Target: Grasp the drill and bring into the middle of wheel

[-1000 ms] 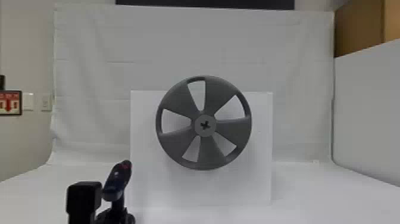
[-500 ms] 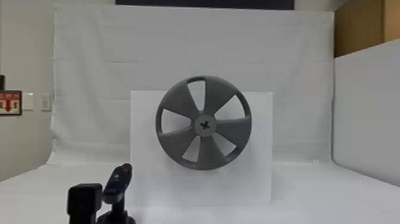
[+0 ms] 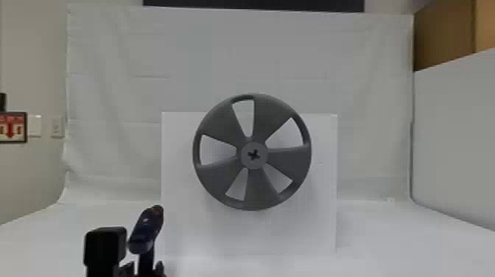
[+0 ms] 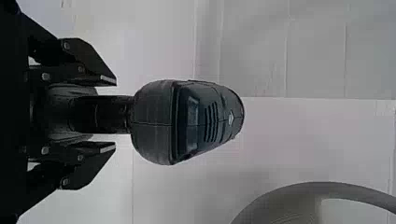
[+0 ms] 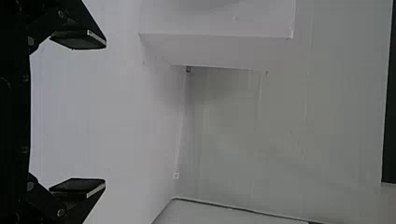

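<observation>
White bench (image 3: pixel 386 239), bearing the setup. White upright square panel (image 3: pixel 176 221), presumably backing the grey five-spoked plastic wheel (image 3: pixel 281 158), which is set face-on so its hub (image 3: pixel 248 161) can meet the tool. Dark blue-and-black pistol-shaped drill (image 4: pixel 187 122), left of the wheel, lower than its hub (now being let go). Left gripper (image 4: pixel 115 114), fingers opening about the drill's lower part. Right gripper (image 5: pixel 105 114), fingers spread, nothing between.

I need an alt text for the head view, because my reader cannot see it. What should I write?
A grey five-spoke wheel faces the camera, mid-view, in front of a white panel. At lower left, the left jaws are opening around an upright dark drill, lower than the wheel and not yet at its middle.
</observation>
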Robot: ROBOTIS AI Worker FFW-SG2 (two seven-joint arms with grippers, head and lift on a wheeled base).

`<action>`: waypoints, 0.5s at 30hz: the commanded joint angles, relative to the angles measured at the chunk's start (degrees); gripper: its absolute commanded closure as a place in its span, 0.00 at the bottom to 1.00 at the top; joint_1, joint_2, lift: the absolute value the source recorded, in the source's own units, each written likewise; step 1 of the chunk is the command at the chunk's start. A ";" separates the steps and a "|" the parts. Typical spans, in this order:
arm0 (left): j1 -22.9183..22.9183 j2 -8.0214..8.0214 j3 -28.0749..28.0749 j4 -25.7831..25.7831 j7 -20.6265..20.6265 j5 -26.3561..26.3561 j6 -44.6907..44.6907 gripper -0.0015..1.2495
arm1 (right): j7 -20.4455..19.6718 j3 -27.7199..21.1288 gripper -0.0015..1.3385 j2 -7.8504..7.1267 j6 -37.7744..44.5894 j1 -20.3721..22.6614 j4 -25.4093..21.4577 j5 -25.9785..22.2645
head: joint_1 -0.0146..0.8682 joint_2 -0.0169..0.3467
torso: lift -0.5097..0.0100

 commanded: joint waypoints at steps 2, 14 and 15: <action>-0.03 -0.02 0.16 0.07 0.00 0.02 -0.09 0.34 | 0.00 0.09 0.18 0.01 -0.02 0.00 0.08 0.00 | 0.02 0.05 | 0.20; -0.03 -0.02 0.96 0.42 -0.79 0.28 -0.18 0.00 | 0.00 0.27 0.18 0.01 -0.02 0.00 0.26 0.00 | 0.02 0.05 | 0.20; -0.03 -0.02 1.13 0.42 -1.14 0.28 -0.18 0.00 | 0.00 0.27 0.18 0.01 -0.02 0.00 0.26 0.00 | 0.02 0.05 | 0.20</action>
